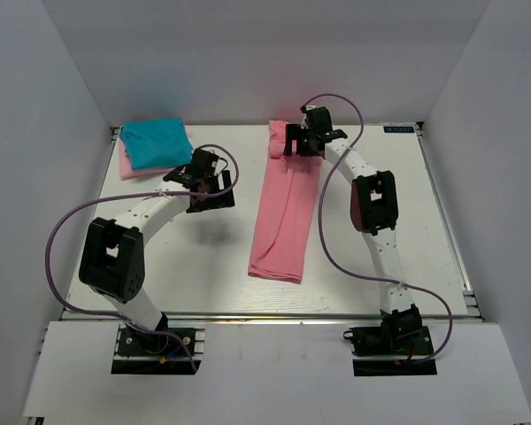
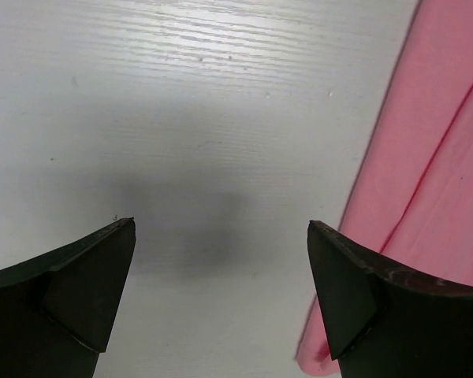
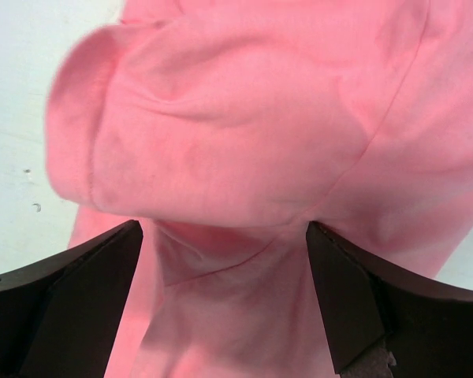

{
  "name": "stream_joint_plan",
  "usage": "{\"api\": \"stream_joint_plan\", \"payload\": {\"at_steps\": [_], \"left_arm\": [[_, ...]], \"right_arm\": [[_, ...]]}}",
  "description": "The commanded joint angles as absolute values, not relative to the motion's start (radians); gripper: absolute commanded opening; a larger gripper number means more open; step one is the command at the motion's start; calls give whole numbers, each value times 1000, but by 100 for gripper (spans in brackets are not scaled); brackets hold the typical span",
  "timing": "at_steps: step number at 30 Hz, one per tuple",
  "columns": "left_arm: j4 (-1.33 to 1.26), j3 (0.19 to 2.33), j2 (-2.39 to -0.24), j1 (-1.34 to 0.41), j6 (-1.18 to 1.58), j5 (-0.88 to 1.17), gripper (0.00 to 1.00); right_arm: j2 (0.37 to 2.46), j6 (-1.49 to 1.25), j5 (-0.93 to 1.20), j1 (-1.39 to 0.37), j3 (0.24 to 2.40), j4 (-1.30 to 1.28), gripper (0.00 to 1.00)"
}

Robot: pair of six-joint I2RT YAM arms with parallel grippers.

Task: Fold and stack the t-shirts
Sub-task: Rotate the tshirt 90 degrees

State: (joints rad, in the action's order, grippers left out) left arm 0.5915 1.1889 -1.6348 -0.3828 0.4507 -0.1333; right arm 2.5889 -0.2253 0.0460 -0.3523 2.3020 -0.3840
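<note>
A salmon-pink t-shirt (image 1: 285,208), folded into a long narrow strip, lies down the middle of the table. My right gripper (image 1: 295,144) hovers open over its far end, where the cloth (image 3: 244,142) bunches up in a rounded fold; the jaws stand wide on either side of it without closing on it. My left gripper (image 1: 211,189) is open above bare table, just left of the strip, whose edge (image 2: 426,157) shows on the right of the left wrist view. At the back left a folded teal-blue t-shirt (image 1: 156,143) rests on a folded pale pink one (image 1: 131,167).
The white table (image 1: 195,266) has a metal rim (image 1: 442,204) along the left, right and front edges. White walls enclose it on three sides. Purple cables (image 1: 336,239) loop from both arms over the table.
</note>
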Motion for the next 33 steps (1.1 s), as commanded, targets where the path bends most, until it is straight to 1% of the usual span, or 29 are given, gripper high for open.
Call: {"api": "stream_joint_plan", "payload": {"at_steps": [1,3,4,5,6,7,9,10,11,12,14,15,17,18,21,23,27,29,33], "left_arm": [[595,1235,-1635,-383,408,-66,100],[595,1209,-1606,-396,419,-57,100],[595,1168,-1583,-396,428,-57,100],[580,1142,-1557,-396,439,-48,100],[563,1112,-1528,-396,465,-48,100],[563,1047,-1463,-384,480,-32,100],[552,985,-1398,-383,512,-63,100],[563,938,-1372,-383,529,-83,100],[563,918,-1329,-383,538,-95,100],[586,879,-1312,-383,538,-95,100],[597,847,-1286,-383,583,-115,100],[606,821,-1276,-383,583,-124,100],[618,801,-1264,-383,614,-143,100],[618,792,-1255,-383,614,-143,100],[597,763,-1243,-383,627,-152,100],[597,753,-1223,-383,627,-143,100],[577,727,-1165,-383,627,-124,100],[551,700,-1137,-383,627,-112,100],[551,690,-1091,-383,627,-112,100]], "right_arm": [[2447,-152,118,-374,2237,-311,90],[2283,-140,117,-388,2166,-339,90],[2198,-152,109,-394,2029,-351,90],[2154,-152,121,-408,1981,-373,90],[2047,-166,124,-417,1939,-409,90],[2014,-172,121,-440,1811,-431,90],[1958,-175,115,-515,1741,-498,90],[1901,-204,103,-538,1656,-518,90],[1884,-218,104,-610,1605,-572,90],[1862,-274,112,-636,1586,-586,90],[1849,-314,112,-679,1520,-613,90],[1848,-355,63,-749,1499,-627,90],[1853,-417,28,-803,1482,-646,90],[1856,-440,-50,-830,1480,-673,90],[1868,-534,-142,-868,1477,-725,90],[1871,-592,-146,-903,1470,-729,90],[1873,-673,-118,-962,1404,-655,90],[1873,-696,-112,-982,1393,-600,90],[1890,-722,-135,-1005,1400,-589,90]]}}
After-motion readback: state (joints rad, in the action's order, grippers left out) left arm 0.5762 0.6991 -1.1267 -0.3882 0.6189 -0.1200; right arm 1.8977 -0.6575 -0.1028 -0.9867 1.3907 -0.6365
